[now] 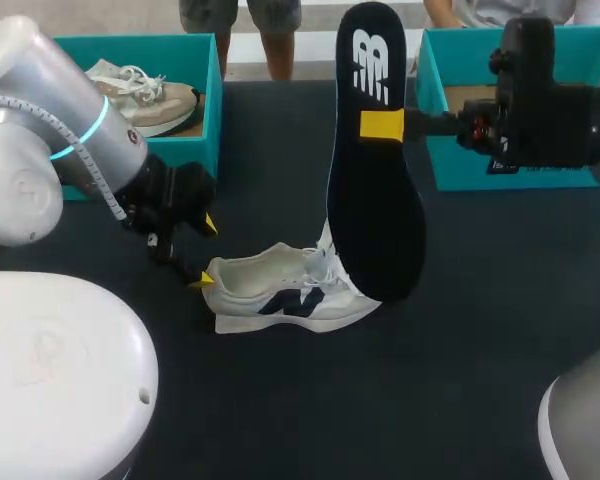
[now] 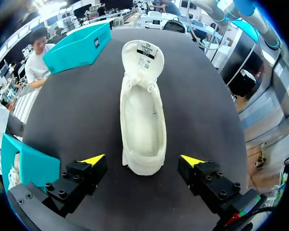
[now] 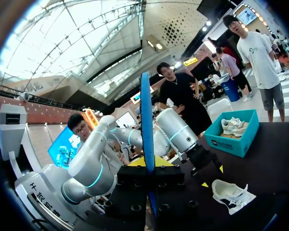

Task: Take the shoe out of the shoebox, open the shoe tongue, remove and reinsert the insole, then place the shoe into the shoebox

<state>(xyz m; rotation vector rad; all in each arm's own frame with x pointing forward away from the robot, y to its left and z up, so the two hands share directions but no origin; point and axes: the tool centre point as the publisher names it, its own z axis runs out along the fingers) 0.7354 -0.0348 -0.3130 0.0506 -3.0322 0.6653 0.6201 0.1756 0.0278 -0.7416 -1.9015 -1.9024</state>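
On the black table [image 1: 430, 400], the white shoe [image 1: 280, 295] stands on its sole near the centre, with its heel toward the left arm. Left of the shoe and behind it, a teal shoebox [image 1: 212, 100] stands open with a beige shoe [image 1: 140, 95] inside. At the heel, the left gripper [image 1: 206, 252] has its fingers spread wide, one to each side of the heel, and grips nothing. Above the shoe's toe, the dark insole [image 1: 375, 180] hangs upright. Whether its lower end touches the toe cannot be told. The right gripper [image 1: 382, 126] is clamped on the insole's upper half. Right of the shoe and behind it, a second teal shoebox [image 1: 480, 165] stands open.
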